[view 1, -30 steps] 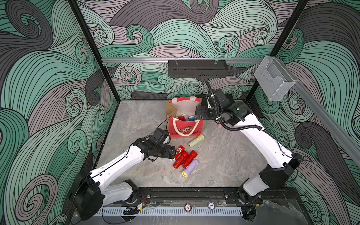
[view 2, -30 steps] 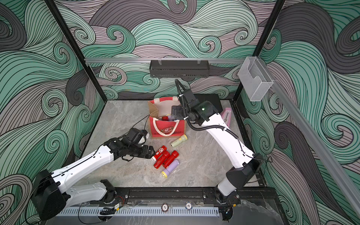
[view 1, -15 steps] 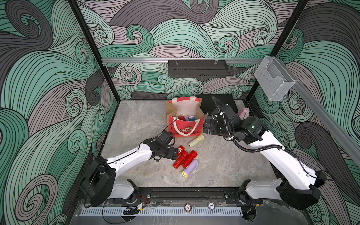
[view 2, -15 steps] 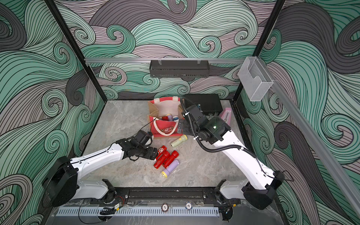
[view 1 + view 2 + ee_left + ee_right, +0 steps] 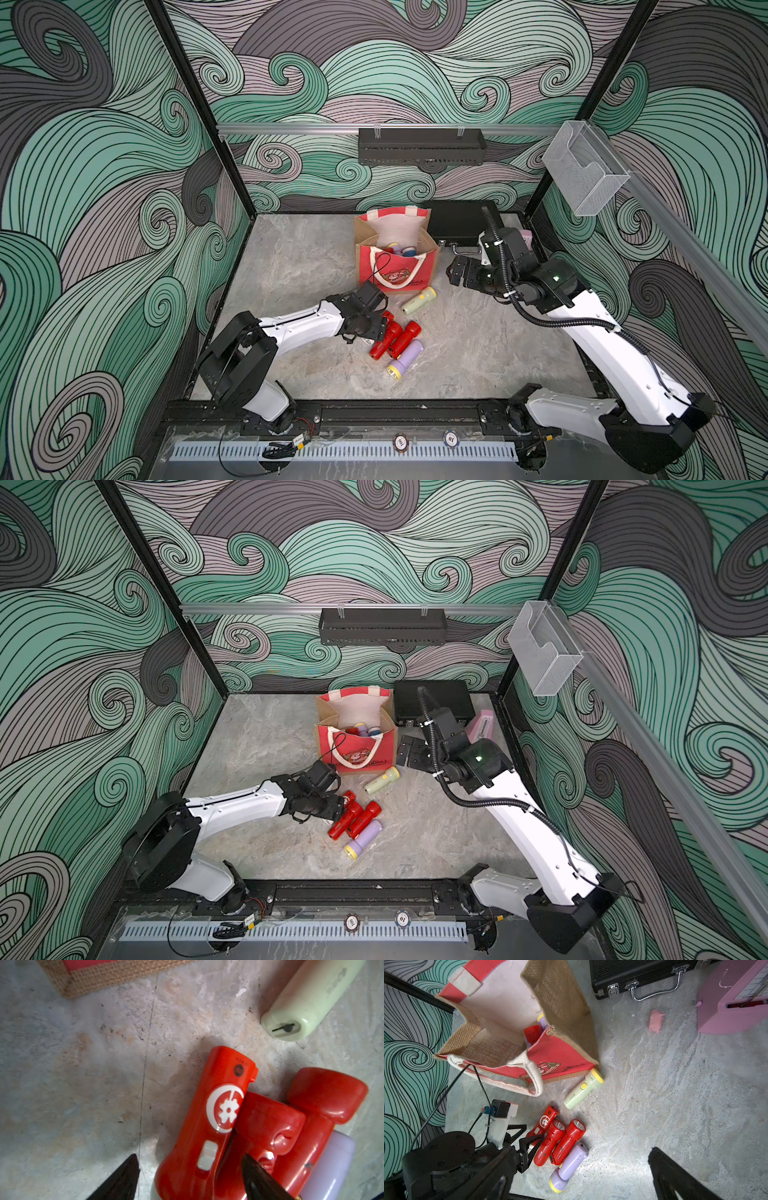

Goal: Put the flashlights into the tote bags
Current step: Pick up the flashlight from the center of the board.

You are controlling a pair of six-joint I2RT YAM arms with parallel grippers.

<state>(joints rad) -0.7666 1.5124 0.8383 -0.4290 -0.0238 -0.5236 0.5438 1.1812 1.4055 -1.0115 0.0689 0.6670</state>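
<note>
The tote bag point(image 5: 419, 266) stands upright and open near the back of the surface point(image 5: 291, 266). It has a red front, tan sides and white handles. Looking in from above, we see flashlights inside it: a red one point(image 5: 353, 730), a lilac one point(image 5: 362, 728) and a blue one point(image 5: 374, 732). We cannot tell if more lie under them.

Five more lie on the surface in front of the bag. A pale green flashlight point(image 5: 419, 300) with a yellow rim lies just beside the bag's front corner. Nearer to us, three red flashlights point(image 5: 387, 340) lie side by side, touching. A lilac flashlight point(image 5: 405, 358) leans against the last of them.

The left end effector point(image 5: 189, 1157) is down at the red flashlight with the white moon badge point(image 5: 224, 1109). Its jaws stand apart, one on each side of that flashlight. We see a gap on one side, so it is not gripped yet.

The right end effector point(image 5: 456, 272) hangs in the air beside the bag, jaws wide, holding nothing.

A black case point(image 5: 457, 222) lies shut behind the bag, with a pink metronome point(image 5: 482, 725) next to it. A pale mesh box point(image 5: 582, 170) hangs on the side rail. A black tray point(image 5: 419, 145) hangs on the back rail, and we cannot see into it.
</note>
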